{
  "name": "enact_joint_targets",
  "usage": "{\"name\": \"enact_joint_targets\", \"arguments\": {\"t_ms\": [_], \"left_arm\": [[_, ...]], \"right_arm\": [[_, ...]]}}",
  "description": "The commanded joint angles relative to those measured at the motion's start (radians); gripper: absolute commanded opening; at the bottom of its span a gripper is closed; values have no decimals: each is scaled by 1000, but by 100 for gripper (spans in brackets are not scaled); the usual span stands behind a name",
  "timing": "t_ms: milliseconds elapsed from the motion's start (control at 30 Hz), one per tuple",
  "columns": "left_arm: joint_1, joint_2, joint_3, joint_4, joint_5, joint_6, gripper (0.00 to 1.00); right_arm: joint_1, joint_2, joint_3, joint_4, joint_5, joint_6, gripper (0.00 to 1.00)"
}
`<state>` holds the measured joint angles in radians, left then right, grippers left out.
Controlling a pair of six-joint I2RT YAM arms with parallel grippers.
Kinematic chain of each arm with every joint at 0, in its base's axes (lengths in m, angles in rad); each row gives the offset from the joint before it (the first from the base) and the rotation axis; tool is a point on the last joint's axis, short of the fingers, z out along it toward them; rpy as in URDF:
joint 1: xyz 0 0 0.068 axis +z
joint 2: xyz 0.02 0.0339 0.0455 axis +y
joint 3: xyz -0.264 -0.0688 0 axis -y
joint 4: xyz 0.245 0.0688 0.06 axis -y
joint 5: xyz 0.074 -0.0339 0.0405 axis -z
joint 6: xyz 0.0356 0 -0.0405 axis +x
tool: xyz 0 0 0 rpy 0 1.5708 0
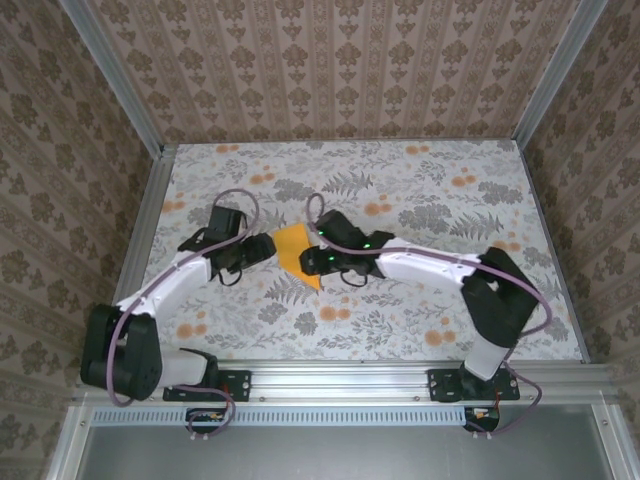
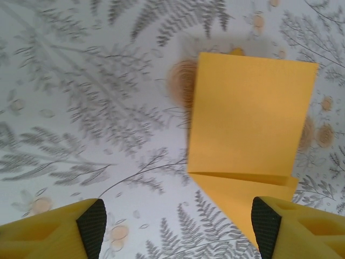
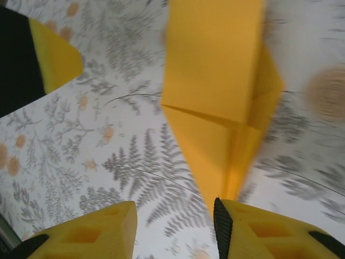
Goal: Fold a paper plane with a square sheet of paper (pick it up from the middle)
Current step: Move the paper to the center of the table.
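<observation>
Hovering low at centre-left of the floral bench, left claw is released, jaws wide, nothing held between them. Paper lies flat mid-bench between both claws. It is part folded, far end squared, near end a point, and that point lies just beside one jaw of right claw, unpinched. Right claw sits just right of paper, jaws half parted, bench visible between them, paper's point touching or just beside one jaw, grasping nothing.

Folded orange-yellow paper on floral table
</observation>
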<state>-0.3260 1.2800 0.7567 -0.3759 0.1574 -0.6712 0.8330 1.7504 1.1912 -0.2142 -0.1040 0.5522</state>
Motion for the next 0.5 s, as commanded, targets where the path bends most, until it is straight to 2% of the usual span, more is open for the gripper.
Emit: {"name": "enact_joint_targets", "arguments": {"t_ms": [0, 233, 467], "left_arm": [[26, -62, -40, 10, 28, -34, 75], [44, -99, -75, -3, 34, -24, 76], [47, -93, -78, 3, 38, -21, 77]], "right_arm": [[9, 102, 97, -24, -55, -19, 40], [4, 295, 246, -81, -53, -32, 38], [-20, 339, 243, -109, 5, -50, 39]]}}
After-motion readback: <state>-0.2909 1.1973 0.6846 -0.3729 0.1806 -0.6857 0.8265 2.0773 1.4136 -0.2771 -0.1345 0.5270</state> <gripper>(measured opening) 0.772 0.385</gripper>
